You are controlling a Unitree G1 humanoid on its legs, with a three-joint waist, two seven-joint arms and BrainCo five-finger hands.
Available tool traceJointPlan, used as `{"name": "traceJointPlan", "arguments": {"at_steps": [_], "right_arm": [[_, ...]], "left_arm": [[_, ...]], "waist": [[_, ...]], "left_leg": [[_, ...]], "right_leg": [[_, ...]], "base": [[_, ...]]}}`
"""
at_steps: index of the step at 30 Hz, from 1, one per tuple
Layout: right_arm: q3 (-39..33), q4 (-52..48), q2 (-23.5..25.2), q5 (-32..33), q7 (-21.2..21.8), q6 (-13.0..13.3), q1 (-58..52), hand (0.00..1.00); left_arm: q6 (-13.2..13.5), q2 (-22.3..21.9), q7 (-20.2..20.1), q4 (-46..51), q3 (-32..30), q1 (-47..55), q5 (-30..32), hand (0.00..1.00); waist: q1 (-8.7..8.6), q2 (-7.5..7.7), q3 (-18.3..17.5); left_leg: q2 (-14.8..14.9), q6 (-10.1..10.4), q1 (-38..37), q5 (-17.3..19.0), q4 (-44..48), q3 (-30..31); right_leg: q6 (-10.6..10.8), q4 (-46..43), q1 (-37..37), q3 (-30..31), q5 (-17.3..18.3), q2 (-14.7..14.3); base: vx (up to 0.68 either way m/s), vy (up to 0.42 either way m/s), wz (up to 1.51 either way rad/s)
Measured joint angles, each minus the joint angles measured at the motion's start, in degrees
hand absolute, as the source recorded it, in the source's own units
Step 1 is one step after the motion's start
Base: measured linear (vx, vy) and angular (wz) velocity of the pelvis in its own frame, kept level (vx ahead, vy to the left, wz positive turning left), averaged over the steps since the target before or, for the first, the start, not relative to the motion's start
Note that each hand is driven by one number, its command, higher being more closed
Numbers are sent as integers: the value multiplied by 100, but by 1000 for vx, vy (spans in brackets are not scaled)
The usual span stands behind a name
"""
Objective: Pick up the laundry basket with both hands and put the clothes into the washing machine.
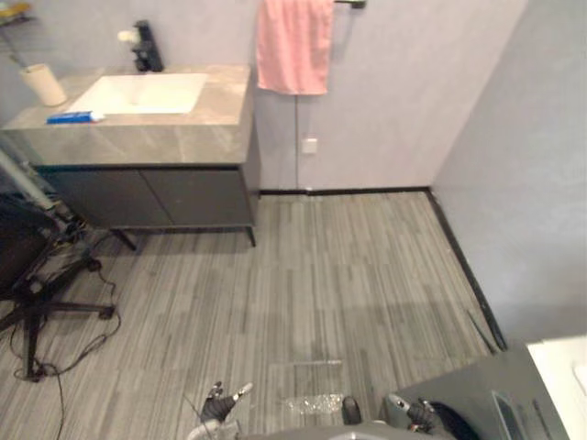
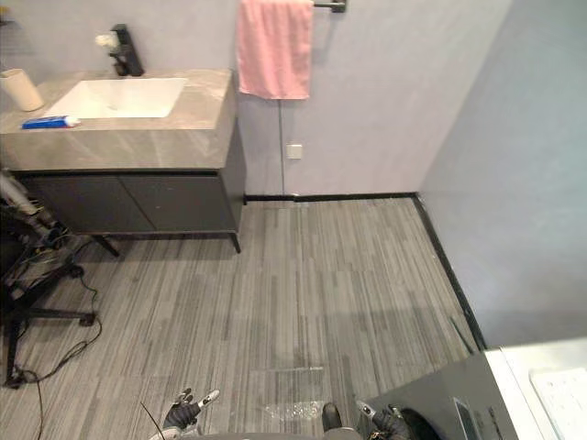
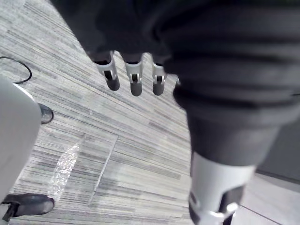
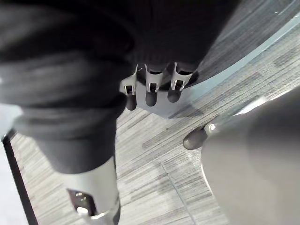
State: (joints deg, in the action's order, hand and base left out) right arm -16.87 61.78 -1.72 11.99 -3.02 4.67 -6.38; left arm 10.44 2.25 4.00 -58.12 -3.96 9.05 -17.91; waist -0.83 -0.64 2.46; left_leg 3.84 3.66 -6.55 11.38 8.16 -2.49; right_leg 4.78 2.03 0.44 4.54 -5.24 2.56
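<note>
Two hands hang above the floor [image 1: 348, 275]: left hand [image 3: 135, 78] and right hand [image 4: 152, 83], fingers straight, holding nothing.

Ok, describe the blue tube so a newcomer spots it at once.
Start at the grey vanity against the back wall. The blue tube lies flat on its counter by the white sink's front left corner. Nothing else there is blue; the cream cup behind it stands upright.

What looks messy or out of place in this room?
Two things: a shiny, crinkly clear patch on the grey floor, near the bottom of the head views. It could be plastic wrap or a wet spot; I cannot tell. Loose black cables also trail across the floor by the office chair at the left.
</note>
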Motion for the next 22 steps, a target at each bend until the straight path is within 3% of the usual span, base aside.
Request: {"name": "traceJointPlan", "arguments": {"at_steps": [8,14,22], "right_arm": [[401,-12,-66,-122,2,53,0,0],[524,-9,-80,-135,-6,53,-9,0],[603,-9,-102,-192,-17,52,-5,0]], "left_arm": [[0,93,4,-99,117,63,0,0],[4,122,6,-95,116,59,5,0],[9,124,5,-94,116,57,5,0]], "waist": [[14,70,-20],[16,173,10],[17,182,6]], "left_leg": [[-95,-110,47,-91,-120,254],[-86,-37,54,-235,-325,353],[-72,-15,89,-292,-440,371]], "right_leg": [[45,-84,19,-299,142,152],[45,-3,19,-432,109,167],[39,220,35,-450,-19,157]], "base": [[-45,-4,21],[-100,-46,10],[-11,-10,0]]}}
